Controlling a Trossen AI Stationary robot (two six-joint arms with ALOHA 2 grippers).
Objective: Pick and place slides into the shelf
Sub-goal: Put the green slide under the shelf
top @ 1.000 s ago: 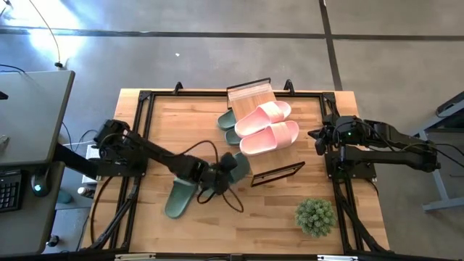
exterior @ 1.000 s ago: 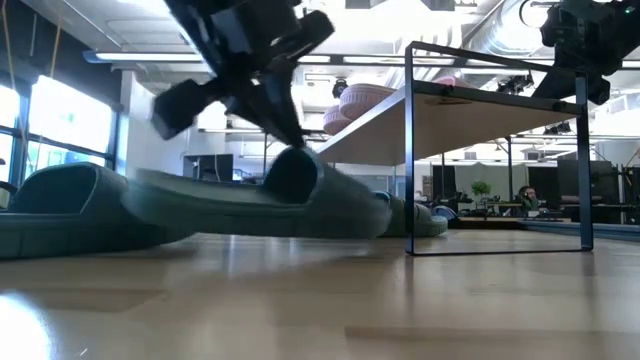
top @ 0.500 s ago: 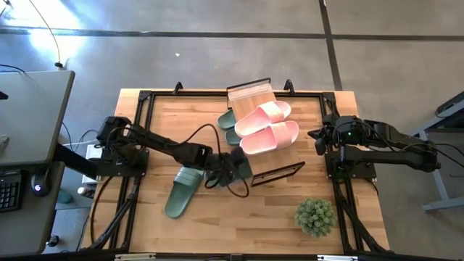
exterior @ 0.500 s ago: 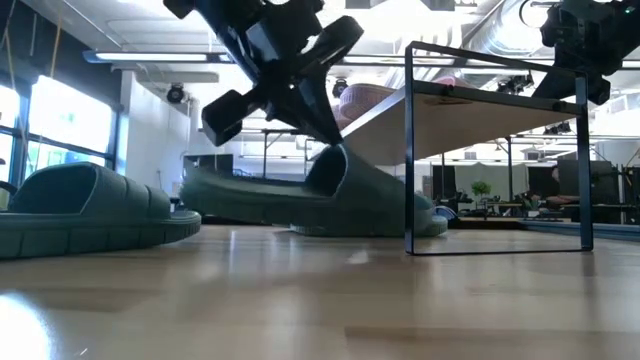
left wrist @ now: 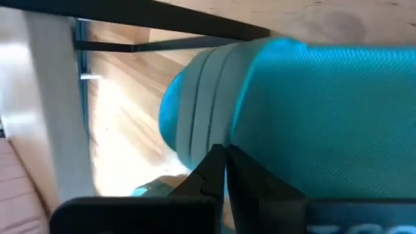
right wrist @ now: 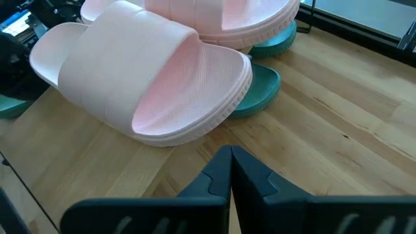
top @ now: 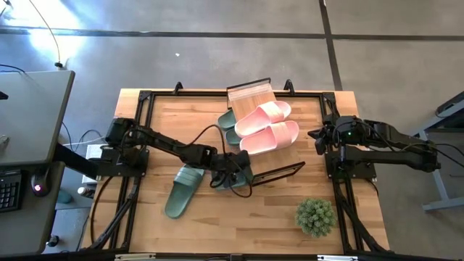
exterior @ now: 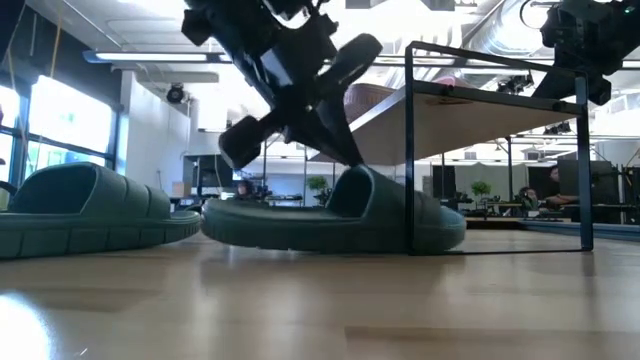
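- While the right arm waits at the right edge of the table, the left arm reaches across the middle of the wooden tabletop [top: 167, 130] toward the shelf [top: 250, 96].
- The left gripper [top: 230, 172] is clamped on the strap of a sage-green slide [exterior: 335, 220], its fingers pinched narrow around the ribbed band.
- That held slide rests flat on the tabletop, its front end pushed in under the shelf, past the thin black frame post [exterior: 409, 150].
- From the left wrist, the green slide [left wrist: 208, 97] fills much of the view, with the two dark fingers pressed together against it.
- A second green slide [top: 181, 191] lies loose on the table nearer the front edge, well apart from the shelf.
- Two pale pink slides [top: 267, 127] sit side by side on top of the slatted shelf panel.
- More green slides [top: 228, 122] peek out from below the pink pair on the shelf's left side.
- The right gripper [right wrist: 231, 170] hovers near the pink pair, its fingers drawn together and holding nothing.
- A small potted plant [top: 315, 216] stands near the front right corner of the table, apart from everything else.
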